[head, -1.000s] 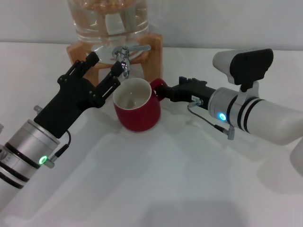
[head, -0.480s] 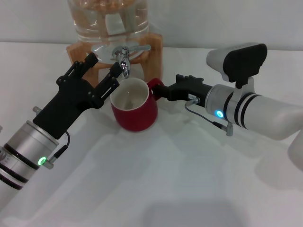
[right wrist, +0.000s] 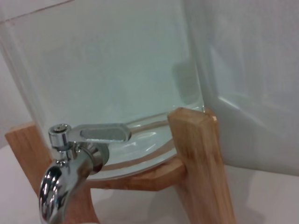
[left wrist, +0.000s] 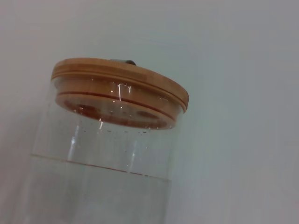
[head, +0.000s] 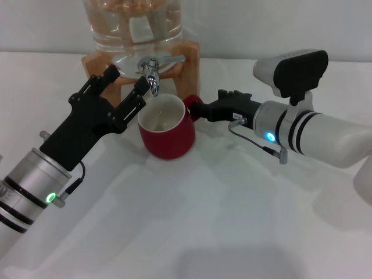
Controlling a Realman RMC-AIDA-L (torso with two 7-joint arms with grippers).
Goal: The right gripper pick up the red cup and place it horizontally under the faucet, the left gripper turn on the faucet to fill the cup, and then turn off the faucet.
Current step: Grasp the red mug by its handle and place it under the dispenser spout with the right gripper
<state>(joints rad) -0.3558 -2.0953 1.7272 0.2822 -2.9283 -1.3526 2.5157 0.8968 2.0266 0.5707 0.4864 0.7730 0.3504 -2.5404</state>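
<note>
The red cup [head: 168,136] stands upright on the white table, its off-white inside showing, right below the spout of the chrome faucet [head: 152,75]. My right gripper [head: 197,110] reaches in from the right and is shut on the cup's loop handle. My left gripper [head: 127,82] is open just left of the faucet, one fingertip [head: 142,85] close beside the spout. The flat lever [head: 172,59] points right. The right wrist view shows the faucet [right wrist: 70,156] close up against the jar; neither wrist view shows fingers.
The clear glass jar [head: 132,26] sits in a wooden stand [head: 189,64] at the back of the table. Its wooden lid [left wrist: 119,81] shows in the left wrist view. White tabletop [head: 192,221] spreads in front of both arms.
The right gripper has hardly moved the cup. The left arm has stayed almost still.
</note>
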